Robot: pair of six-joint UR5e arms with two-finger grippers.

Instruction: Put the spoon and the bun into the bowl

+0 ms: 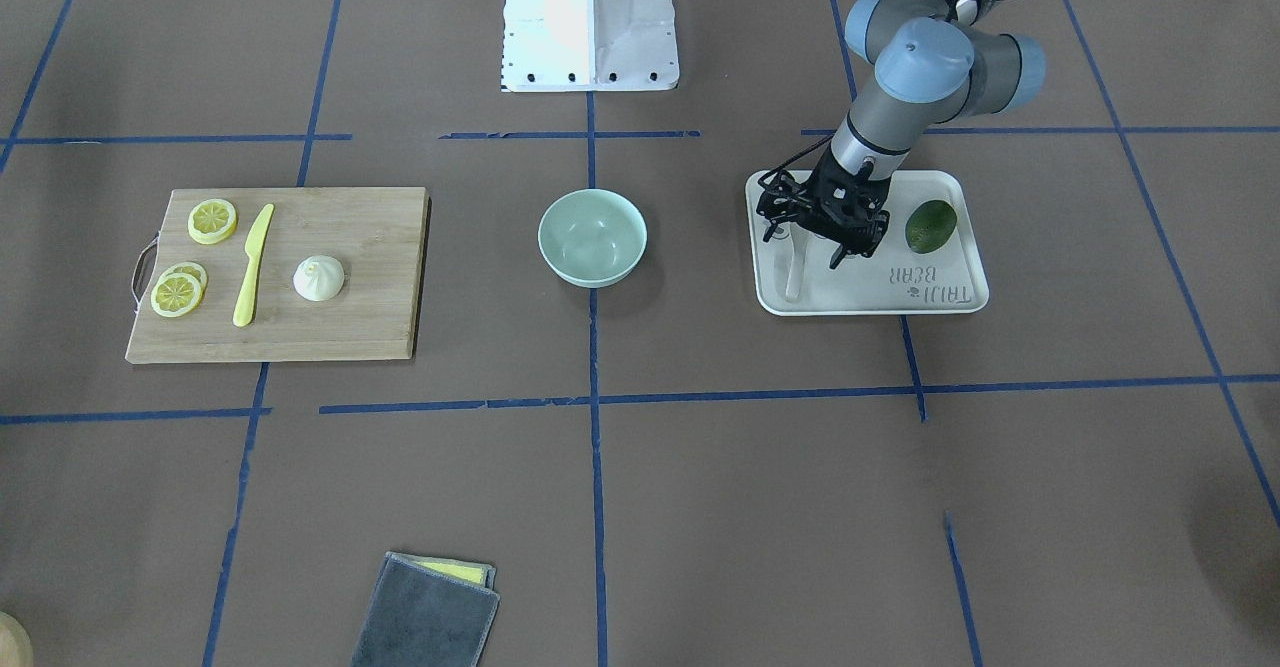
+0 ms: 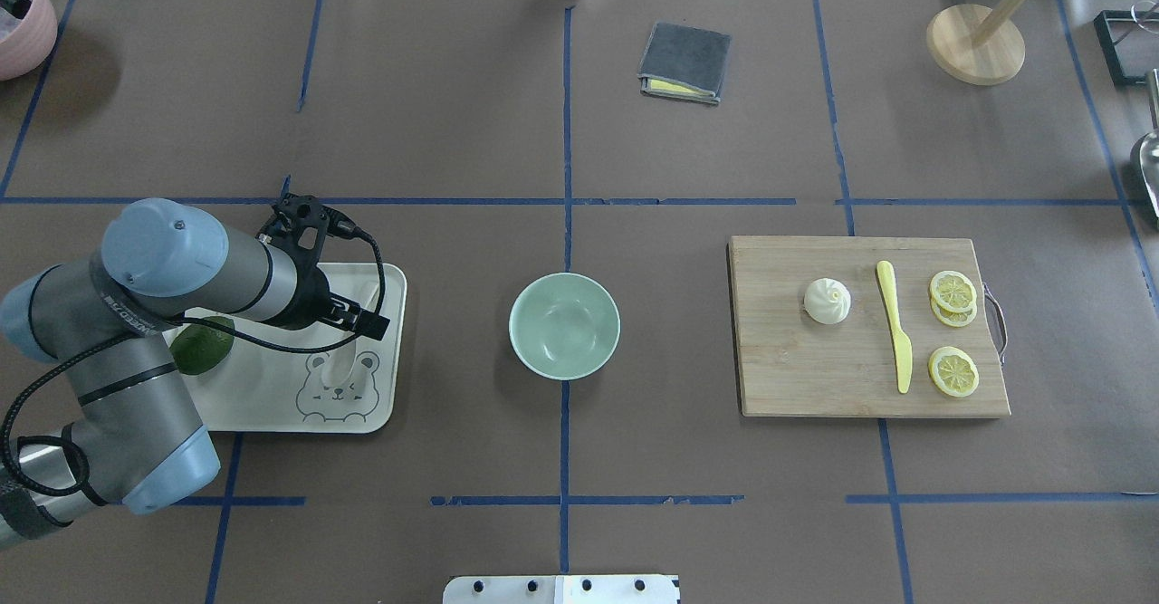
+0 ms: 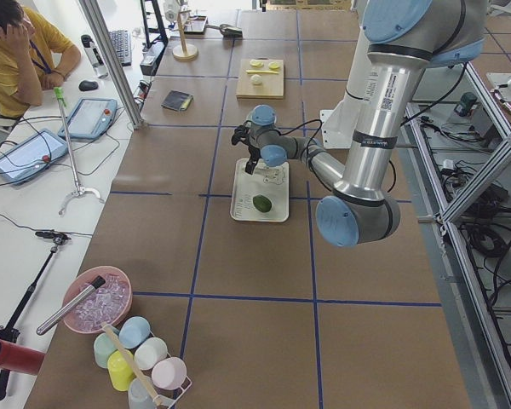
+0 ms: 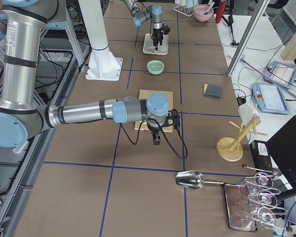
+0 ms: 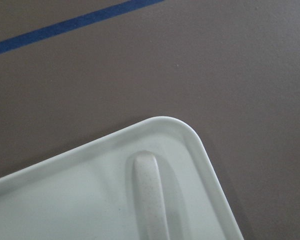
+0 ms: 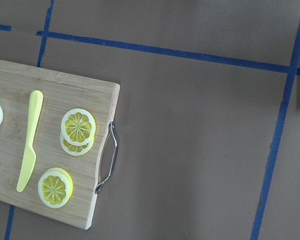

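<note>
Spoon [image 1: 793,275]: lies on the white tray [image 1: 870,304], directly beneath the left gripper [image 1: 803,250], whose jaws are spread wide.
Bowl [image 1: 592,273]: on the desk [image 1: 700,497], beside that gripper, off the tray.
Bun [image 1: 318,278]: on the cutting board [image 1: 380,247], well beyond the bowl.
Right gripper [image 4: 158,136]: near the board; it is wide open.

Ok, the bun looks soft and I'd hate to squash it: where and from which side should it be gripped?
Come straight down from above and close on the bun low across its round sides, below the pleated peak. It sits upright on the cutting board, the yellow knife lying apart beside it, so closing along the knife's length likely avoids touching it.
</note>
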